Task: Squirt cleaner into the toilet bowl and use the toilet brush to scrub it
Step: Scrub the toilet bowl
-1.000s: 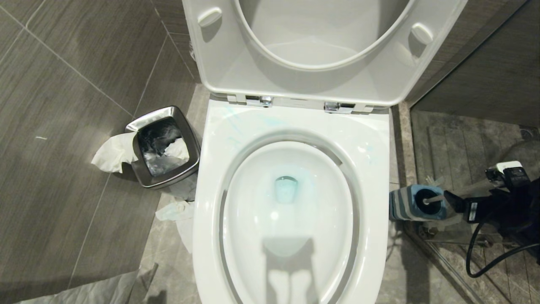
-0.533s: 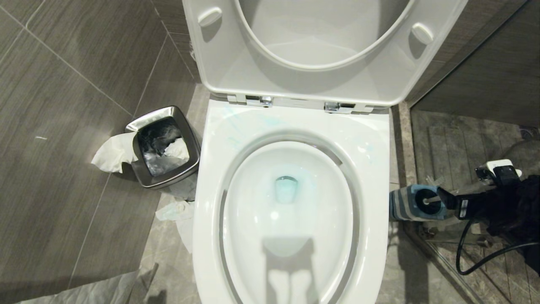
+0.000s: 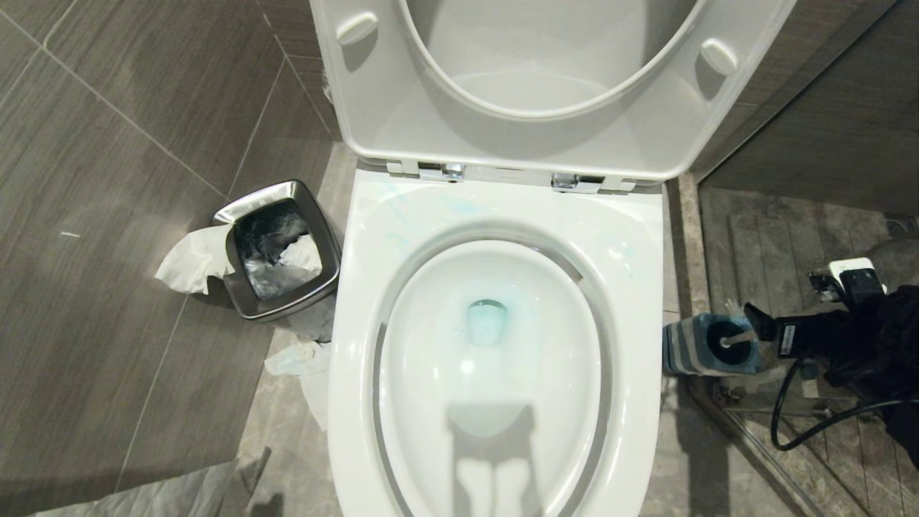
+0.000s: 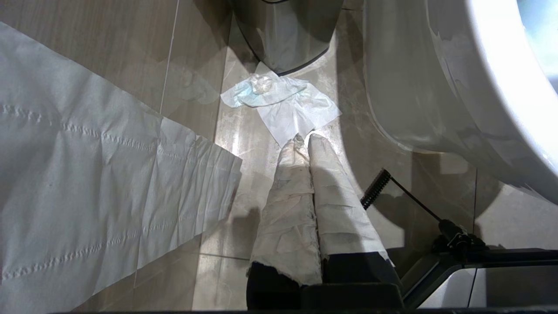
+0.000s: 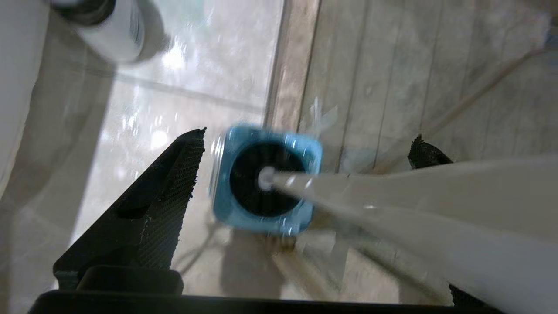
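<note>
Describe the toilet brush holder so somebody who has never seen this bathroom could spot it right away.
Find the white toilet bowl with its seat raised, then look to the floor on the robot's right, opposite the steel waste bin. The toilet brush holder is the squat square block with grey-striped sides and a blue top, a slim white toilet brush handle rising from its round dark opening.

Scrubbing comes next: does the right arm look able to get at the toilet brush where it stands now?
Probably yes. The right gripper is open, its fingers on either side of the toilet brush, which stands in its holder beside the toilet; nothing blocks it.
</note>
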